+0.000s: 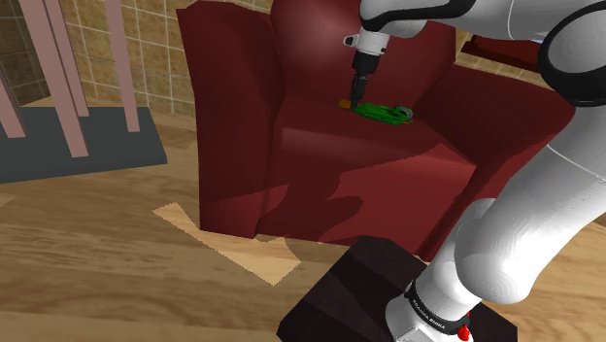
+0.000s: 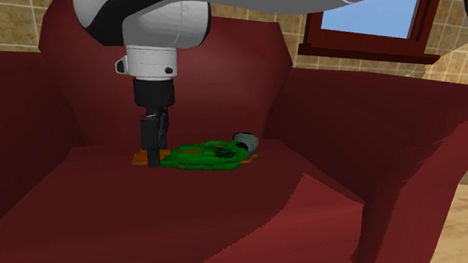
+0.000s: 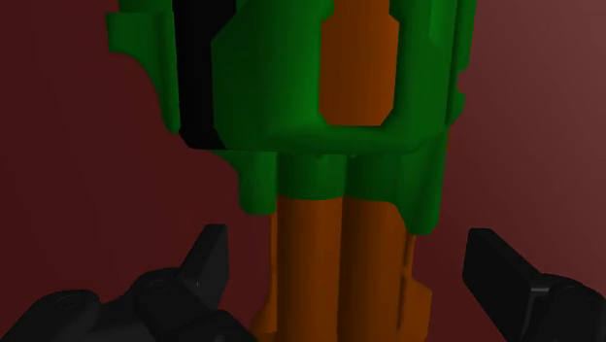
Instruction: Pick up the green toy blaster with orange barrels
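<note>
A dark red armchair (image 1: 320, 185) stands on a wooden floor (image 1: 97, 253). A green blaster (image 1: 384, 113) lies flat on its seat (image 2: 175, 224), toward the backrest, with its orange barrels (image 3: 335, 262) pointing to the shoulder view's left. A pale tan patch (image 1: 243, 248) lies on the floor at the armchair's front corner.

You'll see the toy blaster (image 3: 291, 87) as smooth and matt, its green body and orange barrels looking like plain plastic. The dark red armchair (image 1: 320, 175) has a flat, matt, smooth surface. The gripper (image 3: 345, 248) is dull black, and the white arm (image 1: 524, 233) carries a soft sheen. The floor (image 1: 97, 253) shows light wood grain, the stand (image 1: 340, 291) dark wood grain, and the wall (image 1: 155, 39) beige tiles.
</note>
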